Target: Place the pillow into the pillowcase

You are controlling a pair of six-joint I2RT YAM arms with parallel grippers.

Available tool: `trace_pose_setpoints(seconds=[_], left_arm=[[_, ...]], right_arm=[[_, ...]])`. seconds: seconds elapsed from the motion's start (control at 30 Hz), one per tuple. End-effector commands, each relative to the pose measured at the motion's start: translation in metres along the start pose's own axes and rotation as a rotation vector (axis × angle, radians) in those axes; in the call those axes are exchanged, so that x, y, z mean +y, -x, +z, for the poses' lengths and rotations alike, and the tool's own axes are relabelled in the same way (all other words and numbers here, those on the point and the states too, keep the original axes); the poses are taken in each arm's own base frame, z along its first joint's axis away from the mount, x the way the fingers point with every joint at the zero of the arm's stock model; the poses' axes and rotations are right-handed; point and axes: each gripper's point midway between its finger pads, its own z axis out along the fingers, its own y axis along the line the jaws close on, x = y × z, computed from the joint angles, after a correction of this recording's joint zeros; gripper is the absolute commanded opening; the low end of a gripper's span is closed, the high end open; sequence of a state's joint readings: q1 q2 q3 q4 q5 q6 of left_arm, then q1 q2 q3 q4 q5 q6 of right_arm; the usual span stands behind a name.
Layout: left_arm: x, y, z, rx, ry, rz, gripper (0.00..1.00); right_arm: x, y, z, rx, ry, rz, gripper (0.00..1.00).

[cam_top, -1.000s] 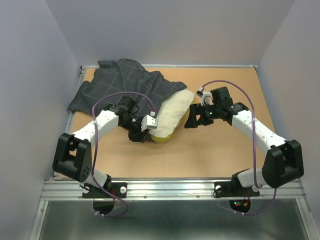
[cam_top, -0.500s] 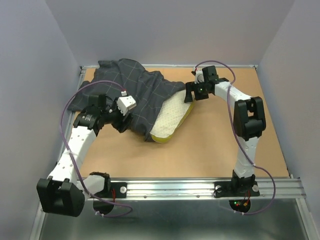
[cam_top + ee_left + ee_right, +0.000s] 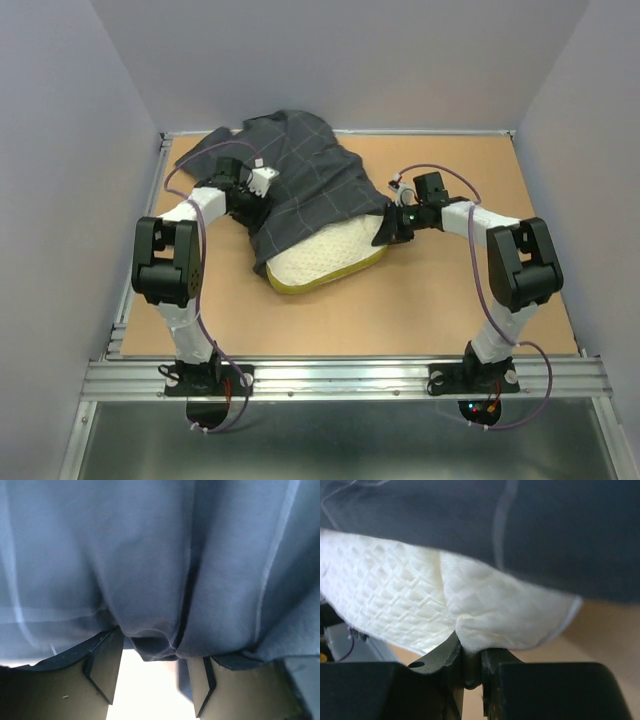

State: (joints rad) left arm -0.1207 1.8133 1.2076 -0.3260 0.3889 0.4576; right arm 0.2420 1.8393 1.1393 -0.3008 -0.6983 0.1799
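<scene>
Roughly half of the pillow [image 3: 322,262] shows: its near end, white quilted face with a yellow band round the edge, lies on the table [image 3: 450,300] near the middle, slightly left of centre, while its far end is under the pillowcase [image 3: 300,180]. The dark grey checked pillowcase is draped over that far part and spreads in folds toward the far left corner of the table. At the pillow's right corner, where the cloth edge crosses it, the right gripper [image 3: 386,228] is clamped on the pillow; the right wrist view shows its two fingers [image 3: 445,662] pressed close together with a pinch of the white quilting between them and the dark cloth lying just above. On the left side of the pillowcase, the left gripper [image 3: 248,198] is pushed in against the cloth. Its wrist view is filled with grey fabric, a bunched fold hangs between the two fingers [image 3: 102,667], which stand somewhat apart, and their tips are hidden by the cloth, so I cannot tell whether they pinch it. Both arms reach in from the near edge of the table.
</scene>
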Motion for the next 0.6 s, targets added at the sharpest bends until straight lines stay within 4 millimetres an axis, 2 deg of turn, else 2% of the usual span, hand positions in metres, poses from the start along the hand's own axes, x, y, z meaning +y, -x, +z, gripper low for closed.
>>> trace_pose_setpoints(seconds=[0.0,0.07,0.13,0.17,0.2,0.23,0.27,0.3,0.37,0.4,0.43,0.47,0.5,0.57], left_arm=[[-0.023,0.091,-0.004,-0.218,-0.043,0.080,0.62],[-0.024,0.110,-0.018,-0.263,-0.051,0.082,0.64],[-0.032,0.130,-0.054,-0.351,-0.048,0.139,0.67],[-0.041,0.128,-0.065,-0.380,-0.085,0.214,0.71],[-0.053,0.140,-0.100,-0.457,-0.077,0.293,0.75],[-0.069,0.133,-0.110,-0.479,-0.126,0.351,0.86],[-0.082,0.139,-0.138,-0.543,-0.105,0.474,0.89],[-0.092,0.139,-0.144,-0.558,-0.111,0.524,0.91],[-0.111,0.126,-0.144,-0.520,-0.116,0.606,0.93],[-0.141,0.124,-0.143,-0.518,-0.156,0.740,0.93],[-0.150,0.112,-0.136,-0.481,-0.172,0.767,0.97],[-0.164,0.108,-0.131,-0.475,-0.195,0.807,0.98],[-0.190,0.104,-0.126,-0.480,-0.238,0.872,0.98],[-0.214,0.096,-0.109,-0.479,-0.244,0.935,0.99]], right_arm=[[0.059,-0.028,-0.021,0.032,0.127,-0.010,0.21],[0.058,-0.013,-0.037,-0.013,0.072,-0.030,0.30],[0.051,0.005,-0.062,-0.066,0.022,-0.080,0.45],[0.056,0.014,-0.083,-0.086,-0.007,-0.094,0.65],[0.054,0.018,-0.095,-0.098,-0.033,-0.106,0.72],[0.049,0.030,-0.116,-0.144,-0.076,-0.161,0.78],[0.039,0.024,-0.125,-0.133,-0.148,-0.154,0.87],[0.029,0.023,-0.134,-0.140,-0.193,-0.169,0.90],[0.018,0.020,-0.146,-0.147,-0.265,-0.224,0.93],[0.004,0.012,-0.148,-0.126,-0.318,-0.235,0.94],[-0.001,0.010,-0.149,-0.122,-0.337,-0.243,0.96],[-0.007,0.008,-0.149,-0.115,-0.356,-0.246,0.96],[-0.017,0.006,-0.146,-0.100,-0.375,-0.237,0.96],[-0.025,0.007,-0.140,-0.090,-0.375,-0.234,0.96]])
